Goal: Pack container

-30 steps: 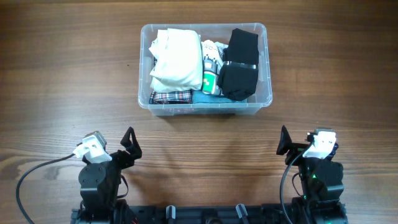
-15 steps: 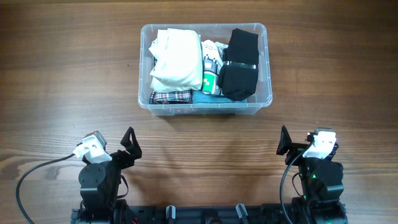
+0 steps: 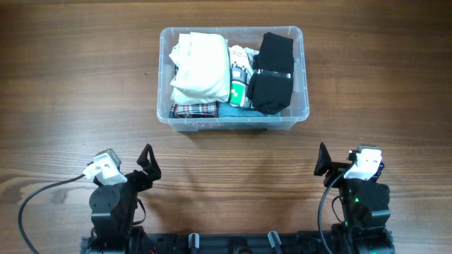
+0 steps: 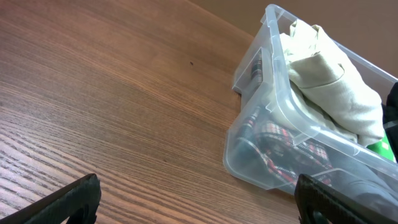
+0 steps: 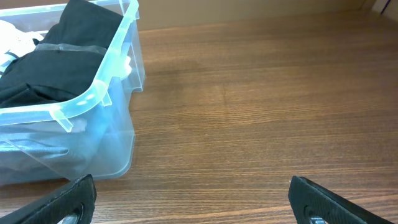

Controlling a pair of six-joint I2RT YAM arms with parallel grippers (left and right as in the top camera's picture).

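Finds the container exactly where it sat a second ago, on the far middle of the counter, stuffed with cream cloth and black cloth. Finds left tool and right tool unmoved near the front edge, fingers spread apart, empty, well apart from it.

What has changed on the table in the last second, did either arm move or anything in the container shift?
Nothing visibly changed. The left gripper and right gripper stay parked at the near edge, open and empty. The container sits where it was, with the cream cloth and black bundle still inside.
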